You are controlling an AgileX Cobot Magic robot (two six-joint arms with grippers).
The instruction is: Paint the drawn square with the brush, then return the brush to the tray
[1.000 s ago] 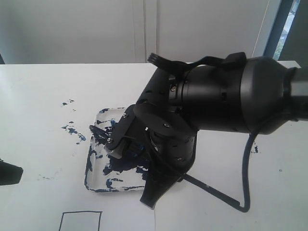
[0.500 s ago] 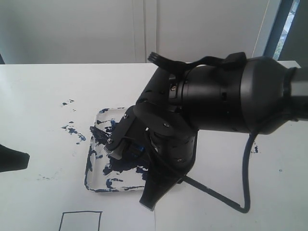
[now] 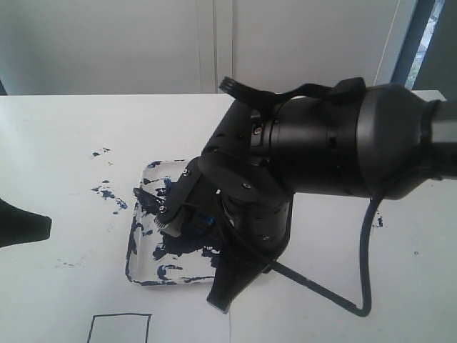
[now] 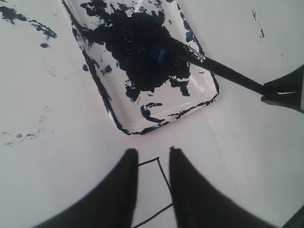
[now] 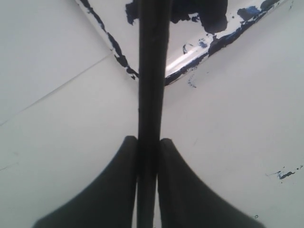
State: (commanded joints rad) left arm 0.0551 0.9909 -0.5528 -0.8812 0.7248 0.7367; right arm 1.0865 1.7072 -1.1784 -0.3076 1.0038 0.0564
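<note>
Exterior: on the tabletop point(image 3: 57, 128) the tray point(image 3: 139, 246) lies half under the right arm point(image 3: 328, 143); the blank drawn square point(image 3: 119, 327) sits at its seven o'clock. Left wrist: left gripper point(image 4: 149, 152) jaws shut, empty, over the square. Right wrist: right gripper point(image 5: 148, 141) jaws grasp the brush point(image 5: 153, 71), which reaches into the tray.

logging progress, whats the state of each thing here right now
brush, gripped by the right hand, tip in the tray's paint
right hand, shut on the brush
left hand, shut, empty
square, blank inside, not yet painted
tray, smeared with dark paint
</note>
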